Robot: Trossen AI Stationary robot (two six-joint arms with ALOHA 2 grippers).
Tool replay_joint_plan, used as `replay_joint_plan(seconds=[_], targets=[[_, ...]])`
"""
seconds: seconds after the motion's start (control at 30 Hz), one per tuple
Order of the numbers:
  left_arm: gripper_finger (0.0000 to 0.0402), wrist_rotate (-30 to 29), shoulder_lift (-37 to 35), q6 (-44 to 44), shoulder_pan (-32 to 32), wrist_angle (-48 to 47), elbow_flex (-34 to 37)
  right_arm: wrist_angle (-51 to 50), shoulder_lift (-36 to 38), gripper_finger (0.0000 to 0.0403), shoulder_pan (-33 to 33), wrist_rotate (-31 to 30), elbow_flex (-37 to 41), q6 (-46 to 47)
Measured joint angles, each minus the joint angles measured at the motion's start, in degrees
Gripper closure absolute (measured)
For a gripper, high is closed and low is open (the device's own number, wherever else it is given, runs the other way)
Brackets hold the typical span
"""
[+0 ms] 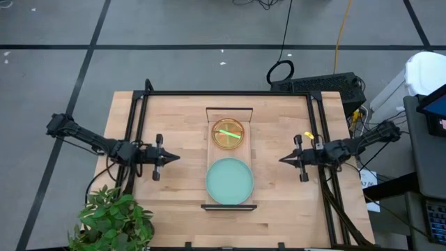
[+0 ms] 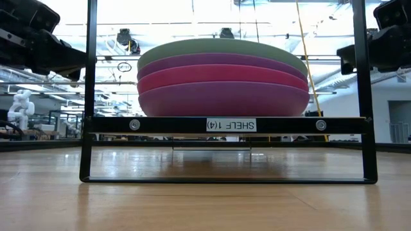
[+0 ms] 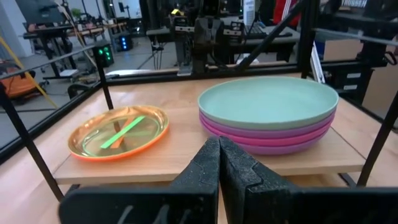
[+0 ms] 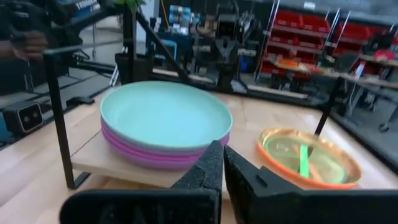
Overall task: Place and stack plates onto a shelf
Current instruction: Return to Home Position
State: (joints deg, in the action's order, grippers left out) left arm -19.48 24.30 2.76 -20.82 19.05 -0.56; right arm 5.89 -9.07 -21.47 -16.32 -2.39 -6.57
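Stretching across the working area, the tabletop [image 1: 174, 202] is showing pale butcher-block wood in narrow glued strips, and a black metal frame [image 1: 230, 93] is running round its edges. Grey floor [image 1: 70, 28] crossed by dark tape lines is lying around it. Cables [image 1: 286, 35] are trailing beyond the far edge, and a leafy green plant [image 1: 111, 219] is standing at the near left corner. Seen level across the wood, a bright workshop [image 2: 38, 109] with racks and other rigs is showing behind.

The shelf [image 3: 155, 160], a long narrow light-wood board with raised end lips, is lying in the middle, running near to far. At its near end a stack of large plates [image 2: 223, 83] is sitting: four round, smooth, opaque discs with shallow upturned rims, pale teal on top, then purple, magenta and purple. At the far end, just beside that stack but apart from it, the small plates [image 3: 118, 134] are resting nested. They are glossy and translucent, orange at the rim with a neon green tinge inside.

The left tool [image 1: 171, 158] is hanging left of the shelf, its dark textured fingers [image 3: 205, 168] clenched on nothing. The right tool [image 1: 286, 160] is hanging to the right, likewise clenched and empty. Both are pointing inward, well apart from the plates.
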Motion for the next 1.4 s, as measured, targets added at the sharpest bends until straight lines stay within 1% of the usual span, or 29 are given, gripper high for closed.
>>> replay_joint_plan(seconds=[0.13,0.23,0.33,0.47,0.57,0.73,0.93,1.03,1.2,1.4], targets=[[0.04,0.0,-1.3,0.2,0.0,0.0,0.0,-1.1,5.2,0.0403,0.0,0.1,0.0,-2.8],[0.04,0.0,-1.6,0.4,0.0,0.2,0.0,-1.6,8.8,0.0403,0.0,1.8,0.0,-4.8],[0.04,0.0,-1.6,0.2,0.0,0.4,0.0,-1.8,8.9,0.0403,0.2,1.9,0.0,-5.9],[0.04,0.0,-1.8,0.2,0.0,0.7,0.0,-1.4,8.9,0.0403,1.5,0.1,0.0,-7.7],[0.04,0.0,-1.9,1.1,0.1,0.7,0.0,-0.9,9.0,0.0403,3.2,-0.1,0.0,-9.2],[0.04,-0.1,-1.9,1.4,0.7,0.8,0.0,-2.0,8.9,0.0403,7.4,0.2,0.0,-9.0],[0.04,-0.1,-1.9,1.3,0.7,0.8,0.0,-3.3,8.9,0.0403,13.4,9.0,0.0,-7.3],[0.04,-0.1,-1.9,1.4,0.7,0.9,0.0,-4.2,8.9,0.0403,15.8,9.2,0.0,-6.3],[0.04,-0.1,-1.9,1.4,0.7,0.8,0.0,-4.9,8.9,0.0403,18.6,13.6,0.1,-6.1],[0.04,-0.1,-1.9,1.4,0.7,0.8,0.0,-5.3,8.9,0.0403,20.4,13.7,0.1,-6.1]])
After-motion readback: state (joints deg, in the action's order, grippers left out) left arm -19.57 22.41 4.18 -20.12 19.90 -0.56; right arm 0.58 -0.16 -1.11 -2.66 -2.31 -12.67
